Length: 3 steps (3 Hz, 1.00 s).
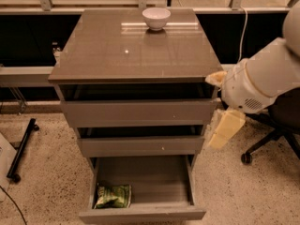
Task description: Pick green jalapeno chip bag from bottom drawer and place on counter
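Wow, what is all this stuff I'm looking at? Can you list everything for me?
crinkled green foil chip bag: one, green, front left corner of the drawer below
deep bottom drawer: one, grey-brown, pulled open
glossy counter top: one, grey-brown, above the drawers
shallow upper drawers: two, grey-brown, under the counter
small ceramic bowl: one, white, counter's far edge
wheeled office chair: one, black, right, partly hidden
robot arm: one, white, right of cabinet
gripper: one, pale yellow, beside the middle drawer's right end
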Each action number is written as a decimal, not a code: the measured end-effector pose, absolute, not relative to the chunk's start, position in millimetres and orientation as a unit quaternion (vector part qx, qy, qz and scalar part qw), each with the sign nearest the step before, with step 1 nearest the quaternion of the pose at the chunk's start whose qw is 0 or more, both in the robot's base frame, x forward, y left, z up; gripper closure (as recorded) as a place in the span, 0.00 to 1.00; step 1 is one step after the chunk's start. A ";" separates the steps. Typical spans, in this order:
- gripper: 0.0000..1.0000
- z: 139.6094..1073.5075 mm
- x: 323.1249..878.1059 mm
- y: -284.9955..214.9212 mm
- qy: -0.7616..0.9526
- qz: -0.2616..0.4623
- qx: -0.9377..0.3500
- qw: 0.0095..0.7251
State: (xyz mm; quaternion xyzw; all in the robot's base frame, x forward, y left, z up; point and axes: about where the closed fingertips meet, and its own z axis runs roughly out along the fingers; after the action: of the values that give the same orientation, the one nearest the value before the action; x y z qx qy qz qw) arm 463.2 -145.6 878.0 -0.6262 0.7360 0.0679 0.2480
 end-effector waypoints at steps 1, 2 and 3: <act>0.00 853.2 460.4 -133.1 0.722 0.085 -0.646 0.231; 0.00 813.3 461.0 -117.0 0.713 0.127 -0.649 0.234; 0.00 777.0 464.9 -100.0 0.704 0.155 -0.647 0.247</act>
State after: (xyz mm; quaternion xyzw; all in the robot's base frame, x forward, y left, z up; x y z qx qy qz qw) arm 464.9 -100.0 777.0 -0.6472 0.7044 0.1553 0.2466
